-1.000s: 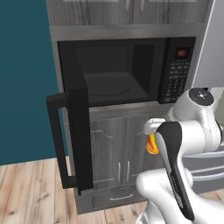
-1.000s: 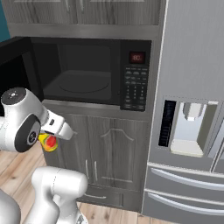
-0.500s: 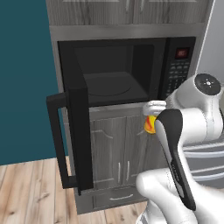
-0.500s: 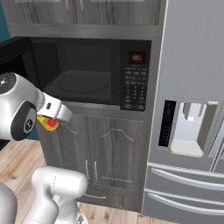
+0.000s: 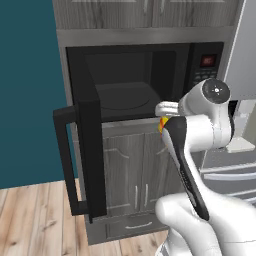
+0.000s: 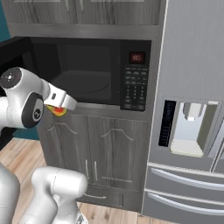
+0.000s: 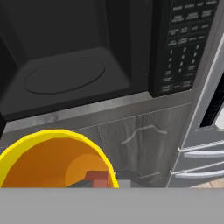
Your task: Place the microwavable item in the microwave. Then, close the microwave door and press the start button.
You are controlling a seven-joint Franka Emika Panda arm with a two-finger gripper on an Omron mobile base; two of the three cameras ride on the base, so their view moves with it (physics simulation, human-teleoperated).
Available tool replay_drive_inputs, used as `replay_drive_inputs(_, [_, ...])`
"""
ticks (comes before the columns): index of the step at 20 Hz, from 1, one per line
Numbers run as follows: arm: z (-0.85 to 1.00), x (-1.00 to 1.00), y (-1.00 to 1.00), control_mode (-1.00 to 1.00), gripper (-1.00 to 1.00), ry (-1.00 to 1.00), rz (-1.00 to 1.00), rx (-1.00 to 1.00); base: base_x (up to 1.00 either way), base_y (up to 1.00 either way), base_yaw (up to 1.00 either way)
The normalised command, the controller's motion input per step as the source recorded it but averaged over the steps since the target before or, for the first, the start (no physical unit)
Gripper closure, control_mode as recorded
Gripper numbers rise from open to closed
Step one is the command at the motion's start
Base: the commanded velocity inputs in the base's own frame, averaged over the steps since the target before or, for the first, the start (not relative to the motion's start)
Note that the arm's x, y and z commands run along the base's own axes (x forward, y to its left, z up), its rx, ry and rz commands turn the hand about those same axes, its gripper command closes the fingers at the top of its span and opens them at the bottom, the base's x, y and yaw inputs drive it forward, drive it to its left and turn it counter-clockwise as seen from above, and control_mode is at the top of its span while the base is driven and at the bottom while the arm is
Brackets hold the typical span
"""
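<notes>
Mostly hidden behind the arm, tool (image 7: 103, 181) clamped tight on the yellow cup (image 7: 52, 159), before the open microwave (image 7: 65, 78).

The left base view is taken from behind the arm on its left, facing the open microwave (image 5: 140, 82) at medium range. The right base view is taken from the right, facing the same microwave (image 6: 87, 72) and cabinets. The hand view is set close, looking down into the cavity.

Yellow cup (image 7: 52, 157), orange inside; black microwave (image 5: 145, 82); grey wood-grain cabinetry (image 6: 109, 148)
</notes>
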Motion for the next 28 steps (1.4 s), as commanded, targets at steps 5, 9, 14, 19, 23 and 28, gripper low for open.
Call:
replay_drive_inputs(5, [0.00, 0.77, 0.04, -1.00, 1.00, -0.02, -0.05, 0.00, 0.00, 0.00, 0.00])
replay_drive_inputs(9, [0.00, 0.73, 0.03, -1.00, 1.00, 0.00, -0.04, 0.01, 0.00, 0.00, 0.00])
replay_drive_inputs(14, [0.00, 0.67, 0.04, -1.00, 1.00, 0.00, -0.01, 0.00, 0.00, 0.00, 0.00])
replay_drive_inputs(19, [0.00, 0.59, 0.05, -1.00, 1.00, 0.00, -0.01, 0.00, 0.00, 0.00, 0.00])
replay_drive_inputs(23, [0.00, 0.55, 0.10, -1.00, 1.00, 0.00, -0.01, 0.00, 0.00, 0.00, 0.00])
replay_drive_inputs(28, [0.00, 0.58, 0.12, -1.00, 1.00, 0.00, -0.01, 0.00, 0.00, 0.00, 0.00])
